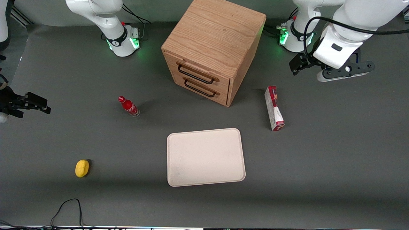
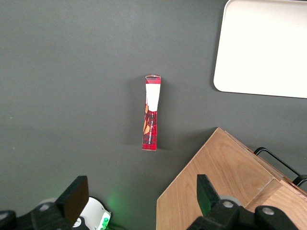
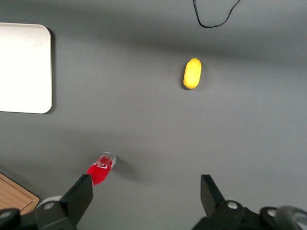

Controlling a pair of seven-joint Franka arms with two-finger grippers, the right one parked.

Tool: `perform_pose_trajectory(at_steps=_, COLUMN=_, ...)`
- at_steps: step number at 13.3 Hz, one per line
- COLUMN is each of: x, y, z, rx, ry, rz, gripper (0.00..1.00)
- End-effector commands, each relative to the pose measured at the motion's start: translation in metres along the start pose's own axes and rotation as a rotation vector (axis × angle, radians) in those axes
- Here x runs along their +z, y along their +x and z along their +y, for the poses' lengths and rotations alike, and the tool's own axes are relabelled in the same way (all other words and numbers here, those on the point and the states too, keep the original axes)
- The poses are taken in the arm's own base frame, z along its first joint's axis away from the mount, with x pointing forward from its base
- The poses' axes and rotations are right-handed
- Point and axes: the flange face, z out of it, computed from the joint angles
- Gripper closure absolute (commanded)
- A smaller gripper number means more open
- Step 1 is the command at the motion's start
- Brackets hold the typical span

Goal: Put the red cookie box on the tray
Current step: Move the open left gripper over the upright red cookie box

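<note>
Your red cookie box (image 1: 274,108) lies on the table (image 1: 335,153) beside the drawer cabinet (image 1: 212,51), apart from the tray (image 1: 206,157): long, narrow, red with white panels, print unreadable. Your hand (image 2: 141,201) hangs above it, wide open, empty.

Left arm's black two-finger gripper (image 2: 140,201) raised above table, pointing down, fingers (image 2: 76,197) spread wide, nothing between them. White wrist bent over it.

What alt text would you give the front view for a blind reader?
A red cookie box lies on the grey table beside a wooden drawer cabinet, off the empty cream tray. The left arm's end effector hangs above the table, holding nothing.
</note>
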Motion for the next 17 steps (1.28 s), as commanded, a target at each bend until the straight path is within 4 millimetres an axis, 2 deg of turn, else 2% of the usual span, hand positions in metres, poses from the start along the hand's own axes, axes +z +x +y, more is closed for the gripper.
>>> perform_pose_trajectory(at_steps=1, x=0.017, y=0.002, z=0.005, rx=0.005, ry=0.009, rz=-0.032, gripper=0.0)
perform_pose_trajectory(at_steps=2, x=0.035, y=-0.005, z=0.017, rx=0.031, ry=0.033, rz=-0.039, gripper=0.0)
perform_pose_trajectory(at_steps=4, x=0.079, y=-0.01, z=0.014, rx=0.021, ry=0.036, rz=-0.016, gripper=0.0)
perform_pose_trajectory(at_steps=6, x=0.135, y=-0.016, z=0.01, rx=0.015, ry=0.022, rz=0.04, gripper=0.0)
perform_pose_trajectory(at_steps=10, x=0.241, y=-0.011, z=0.004, rx=0.018, ry=-0.02, rz=0.098, gripper=0.0)
perform_pose_trajectory(at_steps=15, x=0.338, y=-0.007, z=0.002, rx=0.029, ry=-0.058, rz=0.112, gripper=0.0)
perform_pose_trajectory(at_steps=17, x=0.37, y=-0.006, z=0.002, rx=0.07, ry=-0.042, rz=0.115, gripper=0.0)
